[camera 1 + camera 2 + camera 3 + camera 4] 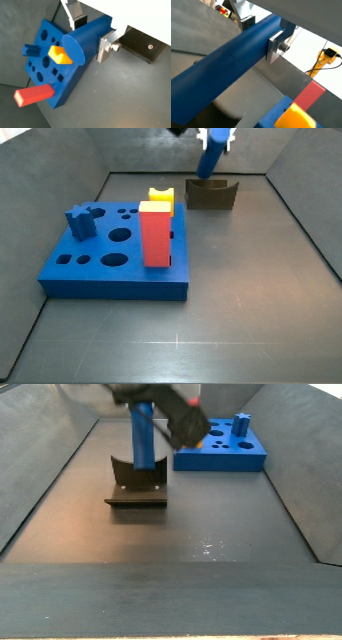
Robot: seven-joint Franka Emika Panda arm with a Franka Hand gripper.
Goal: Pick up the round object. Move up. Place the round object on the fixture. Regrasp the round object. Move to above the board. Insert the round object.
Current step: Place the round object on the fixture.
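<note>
The round object [83, 40] is a long smooth blue rod, and my gripper [93, 34] is shut across its upper part. In both wrist views the silver fingers [274, 47] press its two sides. The round object [210, 158] hangs at a slant from the gripper [214, 136] at the back of the bin. Its lower end sits at the notch of the dark fixture [211, 194]; I cannot tell whether they touch. The blue board [114, 253] lies to the side of the fixture [138, 484], apart from it.
On the board stand a tall red block [156, 238], a yellow block [159, 200] and a short blue notched peg [83, 220]. Grey bin walls [54, 474] enclose the dark floor on all sides.
</note>
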